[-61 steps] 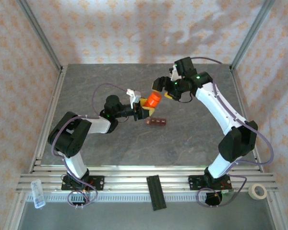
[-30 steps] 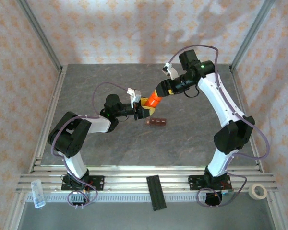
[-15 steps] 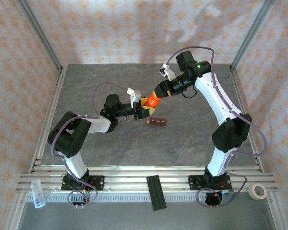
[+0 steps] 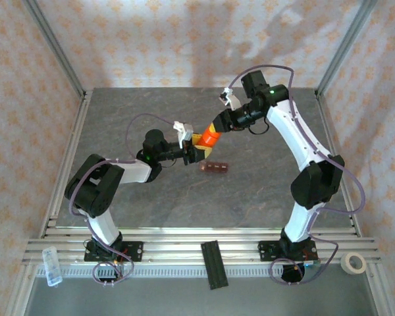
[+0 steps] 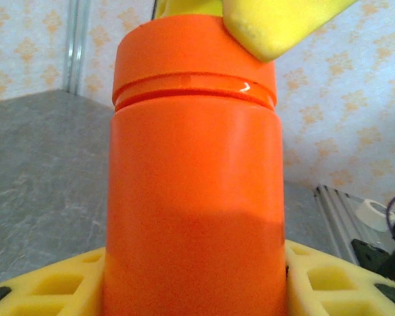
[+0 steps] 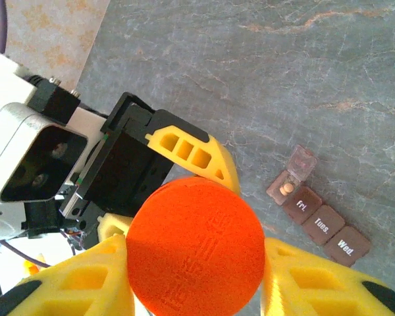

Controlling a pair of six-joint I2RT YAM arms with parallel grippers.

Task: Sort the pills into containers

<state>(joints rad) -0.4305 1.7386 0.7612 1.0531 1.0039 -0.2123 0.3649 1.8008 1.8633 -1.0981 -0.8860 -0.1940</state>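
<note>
An orange pill bottle (image 4: 209, 138) is held above the table's middle. My left gripper (image 4: 197, 150) is shut on its body (image 5: 194, 197), with a yellow finger (image 5: 46, 289) on each side of it. My right gripper (image 4: 214, 130) is shut on the bottle's cap (image 6: 194, 247) from above, its fingers (image 6: 316, 283) pressing both sides. The reddish-brown containers strip (image 4: 214, 167) lies on the table just in front of the bottle. Its end compartment stands open with two pale pills (image 6: 288, 187) inside; the other lids (image 6: 322, 220) are shut.
A black ribbed bar (image 4: 212, 263) lies on the front rail. A tape roll (image 4: 353, 263) sits at the front right and a small clear object (image 4: 51, 265) at the front left. Metal posts and papered walls enclose the grey table (image 4: 250, 197).
My right gripper has turned at the bottle's cap and its fingers have shut on it. The left arm and the bottle have stayed where they were.
</note>
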